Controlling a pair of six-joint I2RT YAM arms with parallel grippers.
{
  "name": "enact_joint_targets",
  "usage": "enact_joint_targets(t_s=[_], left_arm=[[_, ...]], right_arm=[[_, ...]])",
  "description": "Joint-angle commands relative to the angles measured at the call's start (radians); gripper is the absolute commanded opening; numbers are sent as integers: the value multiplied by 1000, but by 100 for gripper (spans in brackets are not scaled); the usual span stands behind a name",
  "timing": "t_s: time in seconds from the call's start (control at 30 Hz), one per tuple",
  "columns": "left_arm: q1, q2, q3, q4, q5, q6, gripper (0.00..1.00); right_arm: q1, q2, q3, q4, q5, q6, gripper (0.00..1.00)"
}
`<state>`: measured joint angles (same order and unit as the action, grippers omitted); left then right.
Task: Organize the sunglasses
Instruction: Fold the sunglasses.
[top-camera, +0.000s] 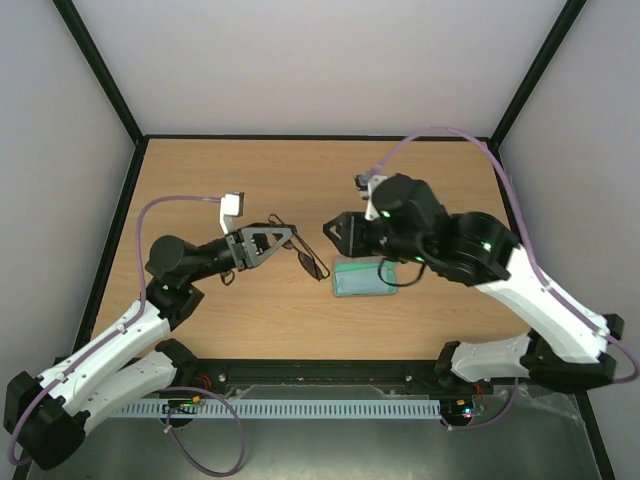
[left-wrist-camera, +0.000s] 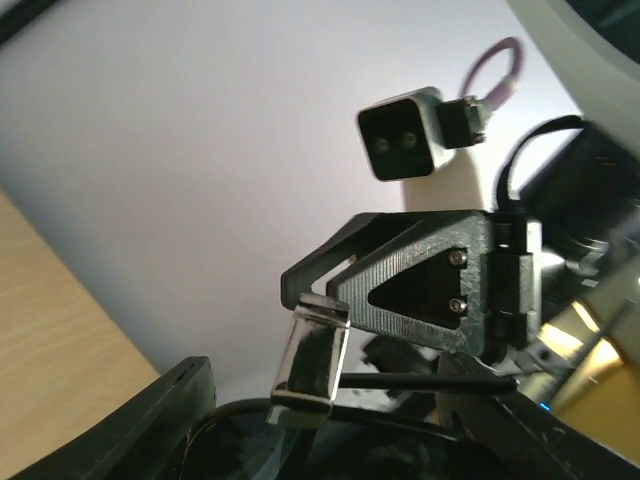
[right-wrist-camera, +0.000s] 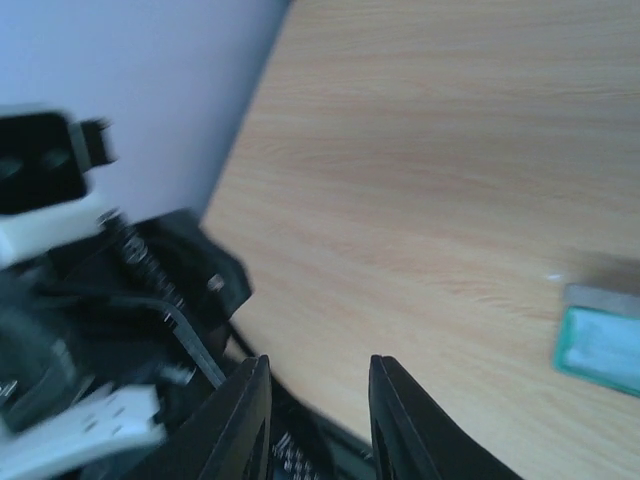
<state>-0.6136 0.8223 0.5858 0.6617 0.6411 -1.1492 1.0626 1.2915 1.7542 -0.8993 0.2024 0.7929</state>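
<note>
Nearest thing on the table (top-camera: 450, 180) from where I'm standing is a teal rectangle (top-camera: 362, 280) with a grey edge. It's lying flat just below the right wrist, and I can't tell if it's a case or a cloth. Just past it, the sunglasses (top-camera: 310, 262) are up off the wood, and the left gripper (top-camera: 290, 238) looks clamped on the frame near the lenses. The right gripper (top-camera: 330, 232) faces it, right beside the glasses, fingers part way apart with nothing between them as far as I can see.

My guess is this is the mid-air bit: folding a temple arm or handing the pair over. Next move needs those right fingers lined up on a skinny temple without knocking the pair loose.

Pose-wise, both arms reach in from the near edge, elbows out, wrists roughly level, noses pointed at each other mid-table.
</note>
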Motion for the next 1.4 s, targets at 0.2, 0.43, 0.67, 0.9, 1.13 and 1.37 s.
enact_joint_targets(t_s=[0.2, 0.43, 0.67, 0.9, 1.13, 1.37], left_arm=[[4, 25, -32, 460, 278, -340, 61], [3, 17, -43, 493, 350, -384, 61], [2, -22, -48, 414, 367, -344, 61], [-2, -11, -47, 406, 370, -333, 61], [-3, 0, -48, 395, 369, -320, 61], [-4, 11, -47, 397, 364, -317, 61]], right_arm=[[2, -223, -334, 311, -558, 1, 32], [2, -234, -355, 396, -662, -3, 36], [2, -217, -342, 398, -669, -5, 37], [5, -193, -369, 450, -726, 12, 35], [20, -162, -372, 457, -727, 6, 32], [27, -147, -379, 422, -699, -6, 26]])
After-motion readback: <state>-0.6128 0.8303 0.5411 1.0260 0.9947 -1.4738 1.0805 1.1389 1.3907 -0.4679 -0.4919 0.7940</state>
